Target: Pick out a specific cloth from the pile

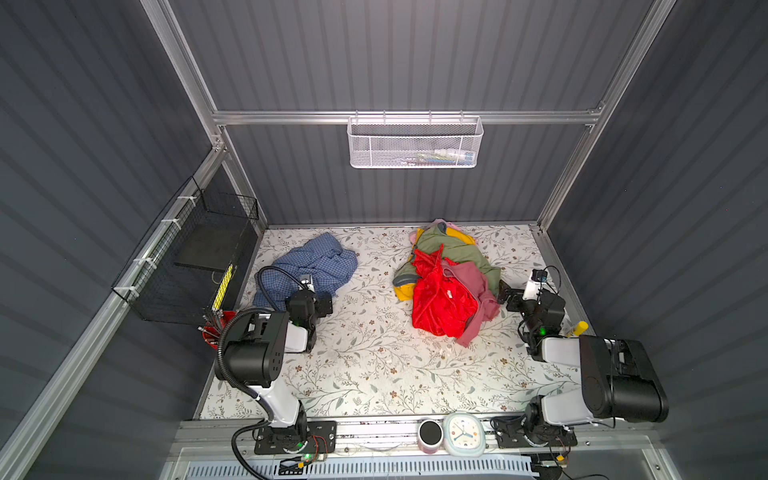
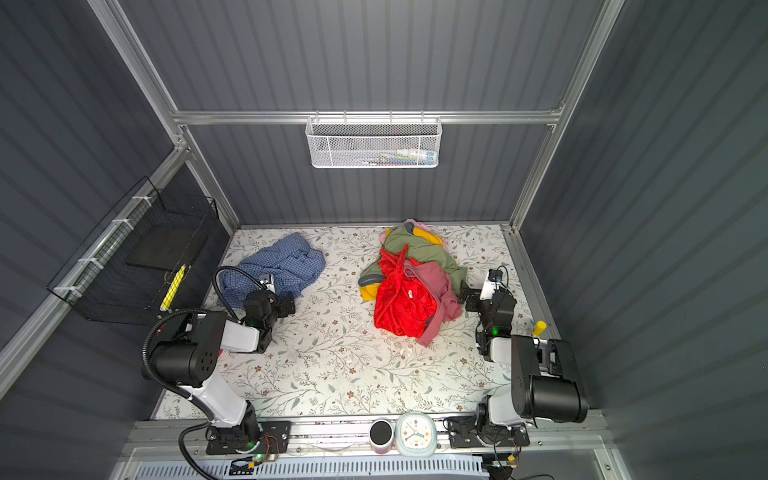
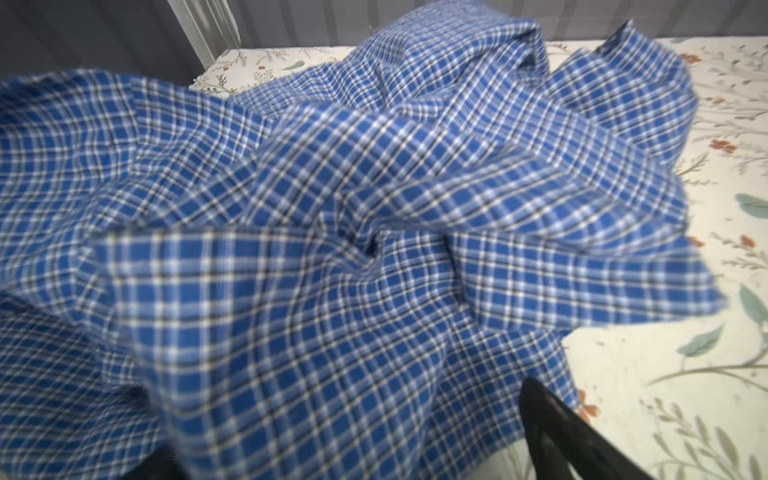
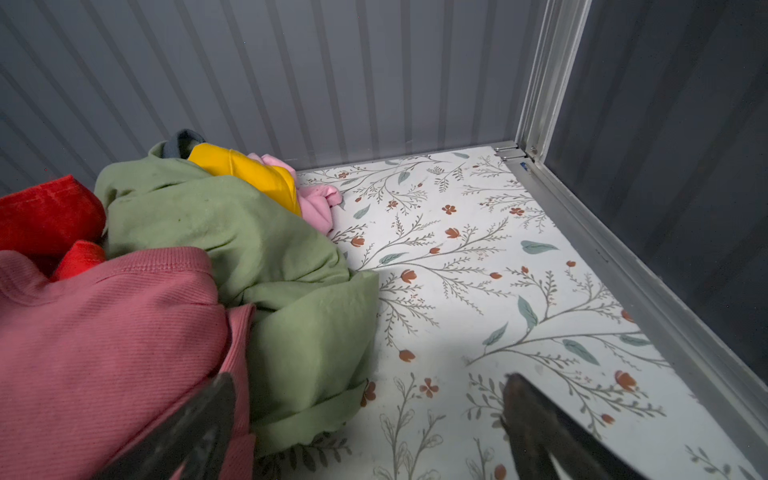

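Separation looks done: checked shirt (image 1: 320, 262) lies well apart from garment pile (image 1: 449, 282); left end effector (image 1: 322, 301) and right end effector (image 1: 505, 291) both released; next, withdraw cleanly.

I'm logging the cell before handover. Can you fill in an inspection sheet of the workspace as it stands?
Surface: floral-print table, no spills seen.
Job's things: blue checked shirt lies crumpled back left, apart from the pile of red, pink, green and yellow garments.
Clutter: alarm clock and dark cylinder on front rail.
Grippers: left tool open at the shirt; right tool open beside the pile; neither gripping.
Cables: black hose loops above the shirt.
Surroundings: white mesh basket back wall; black wire basket left wall.
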### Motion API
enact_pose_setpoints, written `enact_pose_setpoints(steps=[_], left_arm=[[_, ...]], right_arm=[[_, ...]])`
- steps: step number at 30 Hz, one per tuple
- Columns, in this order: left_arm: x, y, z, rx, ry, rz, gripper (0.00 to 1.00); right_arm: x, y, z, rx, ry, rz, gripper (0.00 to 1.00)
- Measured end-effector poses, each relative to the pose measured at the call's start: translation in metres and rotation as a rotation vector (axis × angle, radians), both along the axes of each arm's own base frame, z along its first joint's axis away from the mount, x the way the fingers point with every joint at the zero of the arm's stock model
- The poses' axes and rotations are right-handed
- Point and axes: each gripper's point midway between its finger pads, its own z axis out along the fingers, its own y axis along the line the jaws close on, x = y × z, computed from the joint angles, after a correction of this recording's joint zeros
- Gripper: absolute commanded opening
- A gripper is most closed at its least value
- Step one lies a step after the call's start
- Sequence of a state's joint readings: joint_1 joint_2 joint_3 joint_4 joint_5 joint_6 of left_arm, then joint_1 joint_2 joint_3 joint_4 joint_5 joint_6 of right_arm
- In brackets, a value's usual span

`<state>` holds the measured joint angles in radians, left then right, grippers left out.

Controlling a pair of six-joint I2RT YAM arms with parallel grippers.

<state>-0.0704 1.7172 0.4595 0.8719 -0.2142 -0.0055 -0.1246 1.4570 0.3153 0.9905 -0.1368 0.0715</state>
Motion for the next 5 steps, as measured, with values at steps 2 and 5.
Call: enact_pose_setpoints(steps=[2,5], left_arm=[[0.0002,-0.0009,0.0003,-0.003,-0.001,-0.005,1.0],[0.0007,-0.0011,0.0011,-0.001,-0.005,-0.007,1.0]], right_arm=[[0.0,0.0003,-0.0002,0.0,0.001,0.002,0.99],[0.0,0.0007,-0.0001,0.001,0.0,0.004,0.99]])
